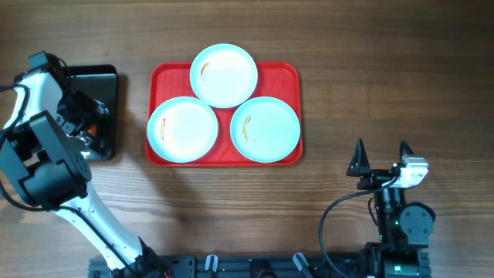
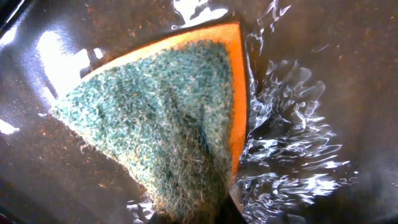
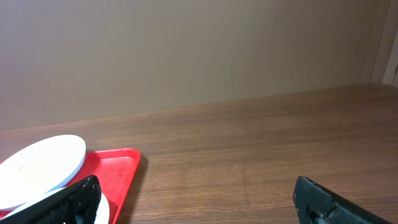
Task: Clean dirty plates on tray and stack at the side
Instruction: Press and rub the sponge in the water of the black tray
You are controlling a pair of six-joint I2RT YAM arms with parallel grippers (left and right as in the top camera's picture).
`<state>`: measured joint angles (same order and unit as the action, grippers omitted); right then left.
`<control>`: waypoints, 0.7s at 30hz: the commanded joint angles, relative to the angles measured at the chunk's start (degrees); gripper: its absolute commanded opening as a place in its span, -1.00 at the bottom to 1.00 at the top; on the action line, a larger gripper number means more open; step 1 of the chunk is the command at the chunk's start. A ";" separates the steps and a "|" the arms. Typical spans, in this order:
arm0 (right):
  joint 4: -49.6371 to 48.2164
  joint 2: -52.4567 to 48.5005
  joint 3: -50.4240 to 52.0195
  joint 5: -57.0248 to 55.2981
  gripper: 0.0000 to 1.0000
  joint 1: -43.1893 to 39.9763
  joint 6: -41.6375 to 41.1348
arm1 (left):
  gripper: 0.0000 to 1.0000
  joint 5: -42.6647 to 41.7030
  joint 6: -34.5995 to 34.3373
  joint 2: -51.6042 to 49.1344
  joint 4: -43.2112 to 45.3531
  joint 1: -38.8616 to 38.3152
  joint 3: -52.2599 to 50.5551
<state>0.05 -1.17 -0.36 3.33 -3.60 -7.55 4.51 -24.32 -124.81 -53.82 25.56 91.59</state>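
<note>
The left gripper (image 1: 90,117), at nine o'clock, pinches a green-and-orange scouring sponge (image 2: 168,118). The right gripper (image 1: 380,160) stands spread wide.

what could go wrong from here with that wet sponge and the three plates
1. The sponge lies soaked in water in the black pan; carried across, it would likely drip on the table.
2. The back plate overlaps the near-left plate, the near-right plate and the rim of the tray, so scrubbing pressure could tip or slide it.
3. The right tool stands open, away from the tray, so nothing steadies the plates.
</note>
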 commanded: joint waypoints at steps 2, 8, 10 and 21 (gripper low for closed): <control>-0.15 0.37 0.07 -0.81 1.00 -0.28 0.72 | -0.04 1.33 -0.13 -0.79 0.46 -0.04 -0.90; -0.15 0.37 0.07 -0.81 0.99 -0.28 0.72 | 1.00 1.36 -0.11 -0.79 2.75 -0.04 -0.90; -0.15 0.37 0.07 -0.81 0.99 -0.28 0.70 | 1.00 1.36 -0.11 -0.79 4.00 -0.04 -0.90; -0.15 0.37 0.07 -0.81 1.00 -0.28 0.70 | 1.00 4.46 -0.13 -0.79 9.79 -0.02 -0.90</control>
<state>0.05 -1.17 -0.36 3.33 -3.60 -7.57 5.63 -24.34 -124.84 -44.82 25.56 91.29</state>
